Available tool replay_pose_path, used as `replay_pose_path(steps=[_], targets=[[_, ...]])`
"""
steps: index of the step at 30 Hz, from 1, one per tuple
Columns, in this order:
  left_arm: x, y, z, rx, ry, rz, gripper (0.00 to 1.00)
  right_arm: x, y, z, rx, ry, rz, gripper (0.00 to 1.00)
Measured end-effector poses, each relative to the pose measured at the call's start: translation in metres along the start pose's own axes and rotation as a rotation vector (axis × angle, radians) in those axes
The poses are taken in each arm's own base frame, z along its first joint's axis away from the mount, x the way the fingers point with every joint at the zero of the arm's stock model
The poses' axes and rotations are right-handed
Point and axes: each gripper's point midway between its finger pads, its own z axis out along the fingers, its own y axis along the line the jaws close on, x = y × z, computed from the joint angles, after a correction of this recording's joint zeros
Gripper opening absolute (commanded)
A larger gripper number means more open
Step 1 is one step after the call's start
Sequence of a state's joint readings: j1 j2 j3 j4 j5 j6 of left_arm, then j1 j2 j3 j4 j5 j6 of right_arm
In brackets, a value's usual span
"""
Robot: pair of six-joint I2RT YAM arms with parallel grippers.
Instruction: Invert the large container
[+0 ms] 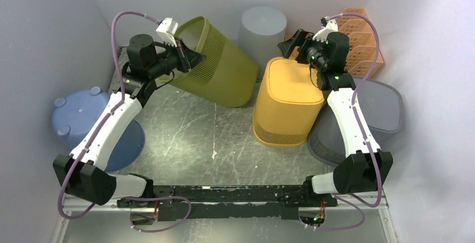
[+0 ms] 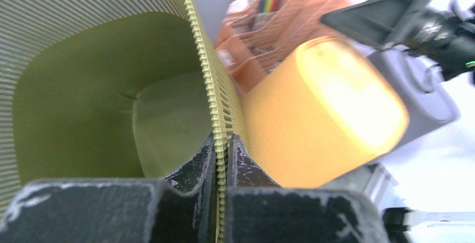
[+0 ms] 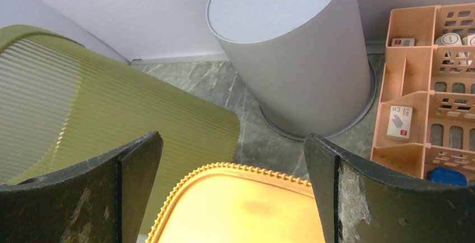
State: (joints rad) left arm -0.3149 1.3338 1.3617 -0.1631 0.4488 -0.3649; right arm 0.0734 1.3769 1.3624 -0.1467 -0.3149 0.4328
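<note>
A grey marbled tabletop (image 1: 190, 136) sits inside pale, plain walls. At 12 o'clock the large olive-green ribbed plastic bin (image 1: 218, 69) leans tilted, its mouth towards 10 o'clock. The left gripper (image 2: 221, 142) has its fingers pinched together on the bin's beaded rim. At 2 o'clock a yellow-orange ribbed bin (image 1: 288, 100) stands upside down. The right gripper (image 3: 232, 148) hovers above it with its fingers spread wide, holding nothing. A grey cylindrical bin (image 1: 263, 27) stands inverted at 1 o'clock. Beside it is an orange plastic organiser (image 1: 364, 41) holding a small white box (image 3: 399, 121) whose print is too small to read.
</note>
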Motion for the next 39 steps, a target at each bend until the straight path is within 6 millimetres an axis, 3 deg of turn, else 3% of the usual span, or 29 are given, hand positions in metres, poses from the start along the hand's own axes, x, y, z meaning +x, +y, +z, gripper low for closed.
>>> replay_pose_path(steps=[3, 6, 10, 19, 25, 32, 39], targets=[[-0.001, -0.02, -0.005, 0.078, -0.061, -0.091, 0.07, 0.002, -0.002, 0.001, 0.006, 0.0, -0.001, 1.0], [0.007, -0.015, -0.008, 0.093, -0.119, -0.178, 0.07, 0.005, -0.004, 0.001, 0.009, 0.007, 0.001, 1.0], [0.038, 0.015, -0.01, 0.051, -0.177, -0.318, 0.07, 0.005, -0.004, 0.001, 0.009, 0.007, 0.0, 1.0], [0.064, 0.068, -0.037, 0.051, -0.381, -0.593, 0.07, 0.008, -0.006, 0.001, 0.014, 0.012, 0.002, 1.0], [0.099, 0.116, -0.055, 0.046, -0.477, -0.827, 0.07, 0.008, -0.005, 0.001, 0.013, 0.012, 0.002, 1.0], [0.109, 0.129, -0.048, 0.091, -0.481, -0.958, 0.07, 0.009, -0.005, 0.002, 0.01, 0.014, 0.002, 1.0], [0.087, 0.13, -0.035, 0.15, -0.476, -0.96, 0.07, 0.015, -0.01, 0.01, 0.015, 0.027, 0.002, 1.0]])
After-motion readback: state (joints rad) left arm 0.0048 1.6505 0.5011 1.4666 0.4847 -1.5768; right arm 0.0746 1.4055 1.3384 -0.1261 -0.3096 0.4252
